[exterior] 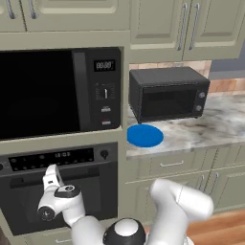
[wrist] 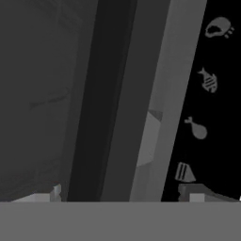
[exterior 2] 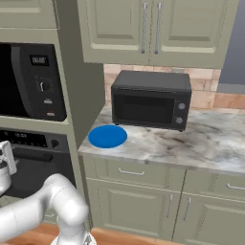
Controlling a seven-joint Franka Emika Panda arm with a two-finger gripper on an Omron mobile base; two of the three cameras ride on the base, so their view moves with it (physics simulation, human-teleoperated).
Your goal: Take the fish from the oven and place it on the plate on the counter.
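Hovering wide open, the hand (exterior: 50, 173) faces the oven (exterior: 62, 189) door.

A white robot arm (exterior: 179, 203) made of smooth, rounded, tube-like sections with a glossy plastic look. At its elbow sits a black dome-shaped joint (exterior: 125, 232) topped by a white cap. Further along, a dark grey oval cap with a small pale mark covers another joint (exterior: 66, 192), and a round dark disc with a pale centre closes the end of a section (exterior: 46, 213). The hand (exterior: 51, 177) is a small boxy white block with grey shading.
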